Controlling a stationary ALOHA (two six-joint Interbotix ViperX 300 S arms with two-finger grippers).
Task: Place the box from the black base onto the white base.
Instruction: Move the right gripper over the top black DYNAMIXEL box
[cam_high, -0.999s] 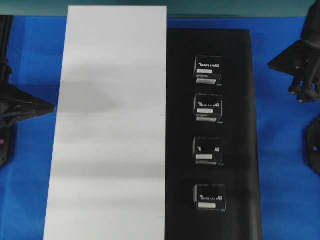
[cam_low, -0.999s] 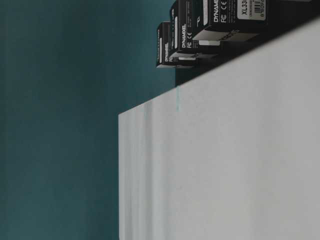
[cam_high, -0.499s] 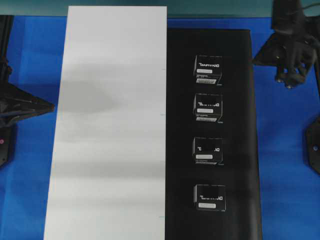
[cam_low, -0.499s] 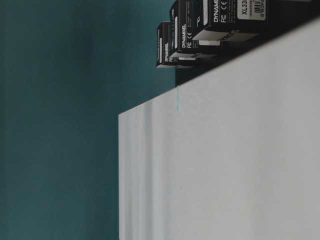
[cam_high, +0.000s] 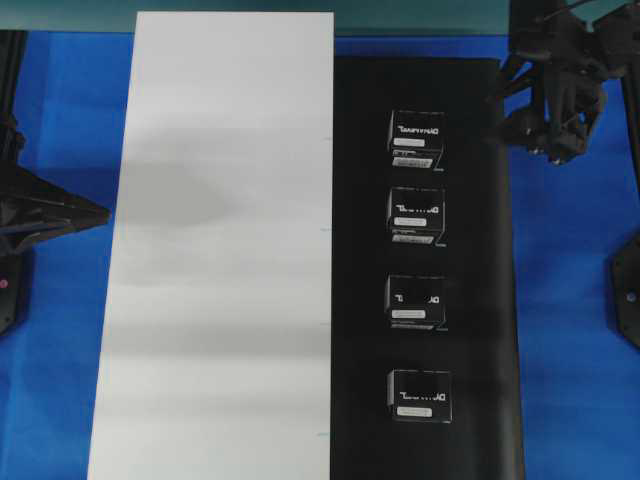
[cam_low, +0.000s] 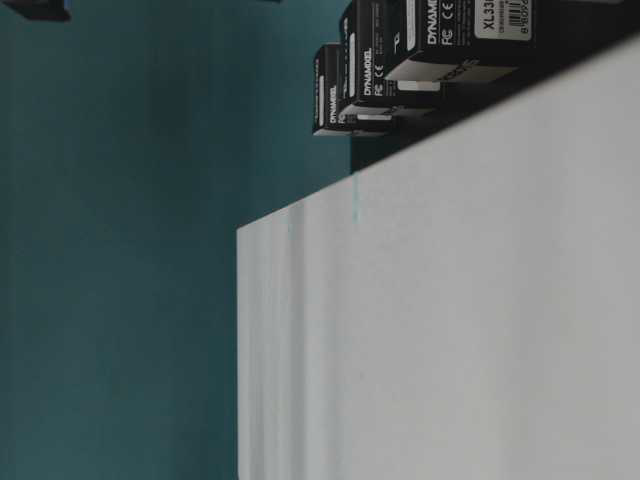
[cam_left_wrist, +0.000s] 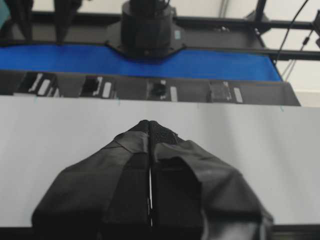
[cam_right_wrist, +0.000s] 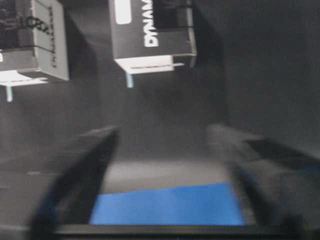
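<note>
Several alike black boxes stand in a row on the black base (cam_high: 470, 300); the farthest box (cam_high: 416, 139) is nearest my right gripper. The white base (cam_high: 220, 250) lies alongside on the left with nothing on it. My right gripper (cam_high: 512, 108) hovers over the black base's far right edge, open and holding nothing. In the right wrist view the open gripper (cam_right_wrist: 162, 145) faces that box (cam_right_wrist: 152, 35), well short of it. My left gripper (cam_left_wrist: 150, 125) is shut and empty at the white base's (cam_left_wrist: 250, 150) left edge, also seen from overhead as the left gripper (cam_high: 98, 213).
Blue table (cam_high: 570, 300) surrounds both sheets. A dark arm mount (cam_high: 625, 300) sits at the right edge and another mount (cam_high: 10, 290) at the left. In the table-level view the boxes (cam_low: 440, 40) show above the white base (cam_low: 450, 330).
The right arm has swung in from the right table edge toward the far end of the black base, and its jaws have gone from shut to open. The left arm has not moved.
</note>
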